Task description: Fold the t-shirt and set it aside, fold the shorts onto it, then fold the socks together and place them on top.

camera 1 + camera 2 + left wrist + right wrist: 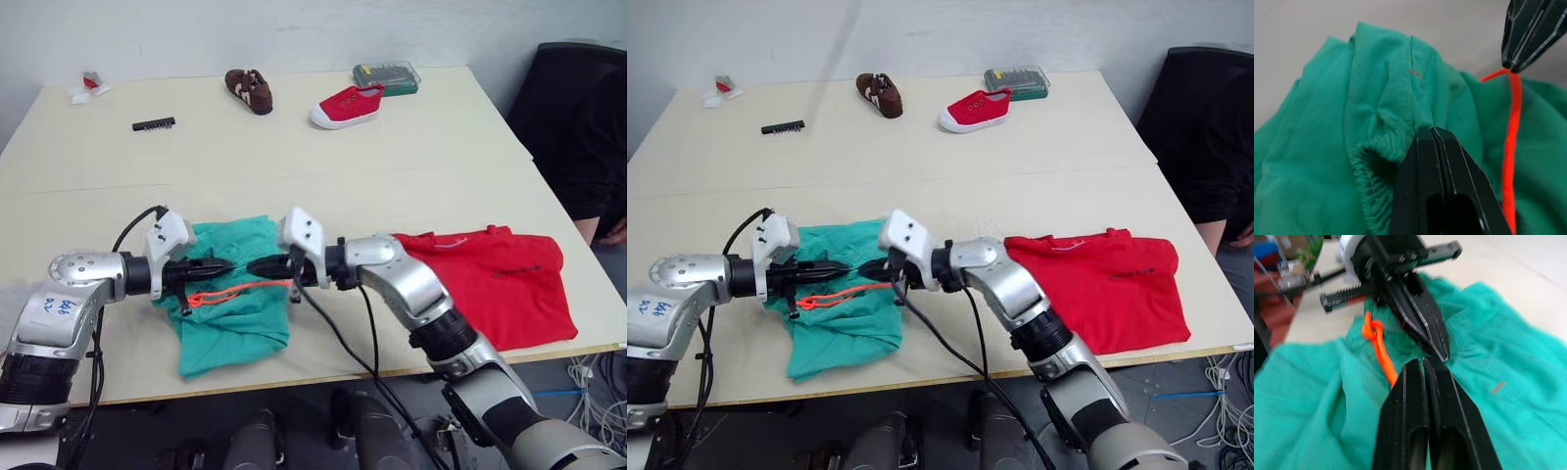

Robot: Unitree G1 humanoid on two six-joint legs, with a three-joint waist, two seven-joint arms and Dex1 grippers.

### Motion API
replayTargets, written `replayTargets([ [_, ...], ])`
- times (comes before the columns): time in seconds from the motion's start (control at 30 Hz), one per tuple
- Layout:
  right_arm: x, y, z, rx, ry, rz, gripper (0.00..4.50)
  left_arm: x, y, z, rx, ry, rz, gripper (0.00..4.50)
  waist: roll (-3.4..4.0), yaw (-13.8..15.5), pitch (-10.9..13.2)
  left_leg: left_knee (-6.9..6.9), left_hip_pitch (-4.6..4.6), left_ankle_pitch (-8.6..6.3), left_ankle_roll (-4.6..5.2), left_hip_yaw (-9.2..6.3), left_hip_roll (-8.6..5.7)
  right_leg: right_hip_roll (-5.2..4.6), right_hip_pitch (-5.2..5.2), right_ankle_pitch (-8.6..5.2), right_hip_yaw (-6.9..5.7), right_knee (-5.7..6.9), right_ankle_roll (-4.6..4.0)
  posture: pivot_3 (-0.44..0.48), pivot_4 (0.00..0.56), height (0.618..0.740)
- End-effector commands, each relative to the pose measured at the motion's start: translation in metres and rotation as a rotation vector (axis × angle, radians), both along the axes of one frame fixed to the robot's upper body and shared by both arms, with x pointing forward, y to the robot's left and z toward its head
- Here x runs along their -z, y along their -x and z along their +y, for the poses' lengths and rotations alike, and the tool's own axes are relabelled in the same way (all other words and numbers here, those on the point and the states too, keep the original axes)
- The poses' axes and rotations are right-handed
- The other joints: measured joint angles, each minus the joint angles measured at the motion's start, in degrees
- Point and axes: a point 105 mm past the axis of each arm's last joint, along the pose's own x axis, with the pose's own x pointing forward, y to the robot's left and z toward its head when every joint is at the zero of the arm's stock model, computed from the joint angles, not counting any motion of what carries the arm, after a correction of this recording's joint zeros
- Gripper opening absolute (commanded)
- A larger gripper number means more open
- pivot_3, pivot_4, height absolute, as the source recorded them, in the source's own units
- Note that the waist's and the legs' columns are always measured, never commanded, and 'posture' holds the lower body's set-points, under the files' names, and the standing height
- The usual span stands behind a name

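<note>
The teal shorts (235, 318) lie bunched near the table's front edge, left of centre, with an orange drawstring (227, 292) across them. My left gripper (227, 266) and right gripper (253, 265) point at each other tip to tip over the gathered waistband (1369, 161). Each is shut, pinching the waistband cloth. The red t-shirt (500, 284) lies folded flat to the right of the shorts, by the front edge. The socks are out of view.
At the table's far side sit a brown shoe (249, 90), a red canvas shoe (346, 106), a clear box (387, 76) and a black bit strip (154, 123). A person in dark clothes (588, 137) sits at the right edge.
</note>
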Motion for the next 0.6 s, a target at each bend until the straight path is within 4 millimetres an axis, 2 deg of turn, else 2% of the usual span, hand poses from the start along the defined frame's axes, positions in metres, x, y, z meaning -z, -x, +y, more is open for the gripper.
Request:
replayTargets([
  [0.03,0.018,0.000,0.000,0.002,0.067,-0.057,0.03,0.003,0.002,0.008,-0.038,-0.015,-0.023,0.00,-0.01,0.0,0.0,0.00,-0.05,0.00,0.01,0.04,-0.01,-0.01,-0.08,0.00,0.04,0.11,0.00,0.000,0.150,0.740],
  [0.13,0.032,0.005,-0.006,-0.012,0.090,-0.047,0.03,0.005,0.006,0.012,-0.066,0.008,-0.020,0.00,-0.01,0.1,0.0,0.01,-0.11,0.01,0.03,0.07,-0.01,-0.02,-0.15,0.00,0.08,0.13,0.00,0.000,0.150,0.740],
  [0.27,0.021,0.007,-0.004,-0.009,0.023,-0.076,0.03,0.003,0.009,0.017,-0.089,0.024,-0.023,0.00,0.11,-0.8,0.1,-0.06,-0.21,-0.03,0.13,-0.09,-0.11,-0.08,0.02,0.01,-0.01,0.08,0.02,0.000,0.150,0.740],
  [0.33,0.018,0.005,-0.003,0.011,0.002,-0.059,0.03,0.002,0.009,0.017,-0.097,0.032,-0.025,0.00,0.11,-1.5,0.1,-1.04,-0.06,0.71,0.44,-2.17,-0.99,-1.12,1.07,-0.06,-1.98,-0.42,0.28,0.000,0.150,0.740],
  [0.37,0.017,0.002,-0.003,0.030,-0.004,-0.042,0.03,0.001,0.009,0.017,-0.099,0.033,-0.026,0.00,0.15,-1.6,0.1,-1.22,-0.15,1.08,0.24,-2.76,-1.27,-1.38,1.33,-0.12,-2.56,-0.47,0.39,0.000,0.150,0.740],
  [0.43,0.017,-0.001,-0.003,0.053,-0.014,-0.012,0.03,0.002,0.009,0.018,-0.104,0.033,-0.025,0.00,0.19,-1.4,0.1,-2.13,-0.18,2.13,0.22,-4.71,-2.31,-2.53,1.93,-0.42,-4.15,-0.45,0.89,0.000,0.150,0.740],
  [0.5,0.020,-0.001,-0.007,0.060,-0.002,0.015,0.03,0.003,0.010,0.019,-0.111,0.034,-0.022,0.00,0.22,-0.9,0.1,-2.53,-0.41,2.86,0.10,-6.02,-3.12,-3.04,2.03,-0.84,-4.46,-0.04,1.60,0.000,0.150,0.740],
  [0.6,0.025,0.001,-0.015,0.048,0.032,0.028,0.03,0.009,0.008,0.027,-0.141,0.023,-0.016,0.00,0.26,0.8,0.2,-2.47,-0.51,3.16,-0.06,-6.17,-3.16,-2.68,2.01,-0.87,-3.42,-0.19,1.62,0.000,0.150,0.740],
])
